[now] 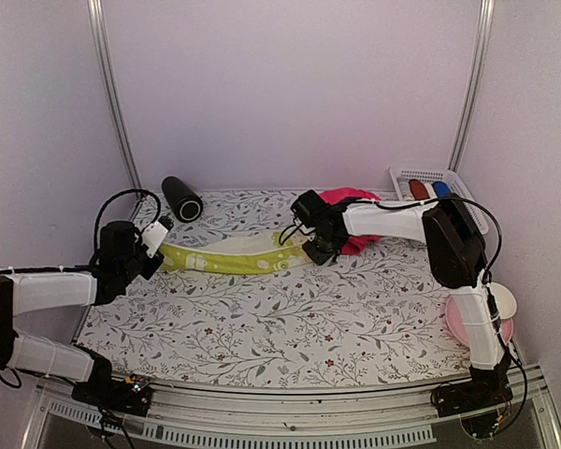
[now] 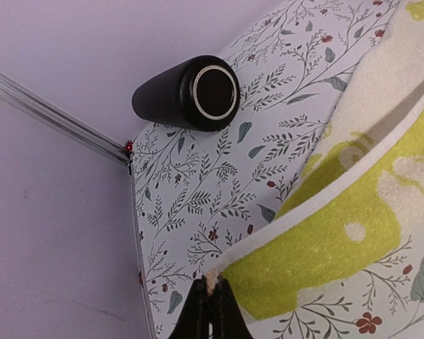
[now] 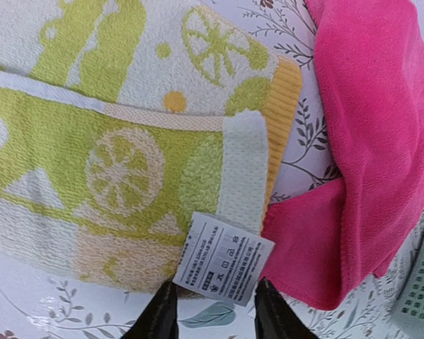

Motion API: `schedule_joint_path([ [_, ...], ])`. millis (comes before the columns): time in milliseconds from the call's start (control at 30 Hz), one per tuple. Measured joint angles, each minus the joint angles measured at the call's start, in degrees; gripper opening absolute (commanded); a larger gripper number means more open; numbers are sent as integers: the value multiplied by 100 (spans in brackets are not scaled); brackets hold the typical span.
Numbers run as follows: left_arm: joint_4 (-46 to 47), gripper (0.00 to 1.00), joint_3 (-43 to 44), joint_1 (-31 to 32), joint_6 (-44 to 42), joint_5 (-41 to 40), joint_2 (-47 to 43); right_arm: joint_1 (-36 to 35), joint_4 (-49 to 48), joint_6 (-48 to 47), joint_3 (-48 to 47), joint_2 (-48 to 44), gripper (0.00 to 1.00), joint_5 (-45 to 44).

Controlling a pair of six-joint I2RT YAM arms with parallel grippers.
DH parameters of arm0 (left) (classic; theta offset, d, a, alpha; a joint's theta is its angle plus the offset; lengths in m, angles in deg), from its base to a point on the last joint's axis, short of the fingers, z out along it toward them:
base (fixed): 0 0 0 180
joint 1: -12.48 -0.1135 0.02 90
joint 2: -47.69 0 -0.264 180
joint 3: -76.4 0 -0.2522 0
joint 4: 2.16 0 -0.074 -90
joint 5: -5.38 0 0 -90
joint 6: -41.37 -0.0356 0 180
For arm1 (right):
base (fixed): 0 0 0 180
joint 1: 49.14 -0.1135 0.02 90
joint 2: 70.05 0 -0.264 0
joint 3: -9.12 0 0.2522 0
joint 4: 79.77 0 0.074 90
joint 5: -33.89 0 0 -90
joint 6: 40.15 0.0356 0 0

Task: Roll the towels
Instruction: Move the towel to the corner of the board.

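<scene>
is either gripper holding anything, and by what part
Left gripper pinches the yellow towel by a corner of its end. Right gripper is open at the other end, holding nothing.

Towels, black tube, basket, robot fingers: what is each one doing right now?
yellow-green towel: folded long, stretched between the arms
pink towel: crumpled in a heap
black tube: lying on its side
basket: holding a red roll and a blue roll
left fingers: shut on the yellow-green towel's corner
right fingers: open over its label end

Black cylinder (image 1: 181, 198) lying far left on floral cloth (image 1: 262, 318); white basket (image 1: 428, 172) far right; pink plate (image 1: 455, 324) near right.
</scene>
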Motion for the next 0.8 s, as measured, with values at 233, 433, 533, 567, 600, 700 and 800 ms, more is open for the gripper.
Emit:
schedule_joint_path([
  [233,-2,0,0,0,7,122,0,219,-116,-11,-22,-240,56,1217],
  [433,-2,0,0,0,7,195,0,658,-223,205,-627,-260,56,1759],
  [533,-4,0,0,0,7,201,0,885,-310,483,-699,-258,53,1856],
  [567,-4,0,0,0,7,203,0,951,-308,546,-693,-258,52,1869],
  [600,-2,0,0,0,7,212,0,1029,-308,643,-669,-258,50,1895],
  [700,-2,0,0,0,9,214,0,1241,-319,863,-566,-258,45,2015],
  [800,-2,0,0,0,9,214,0,1399,-313,994,-474,-249,42,2105],
])
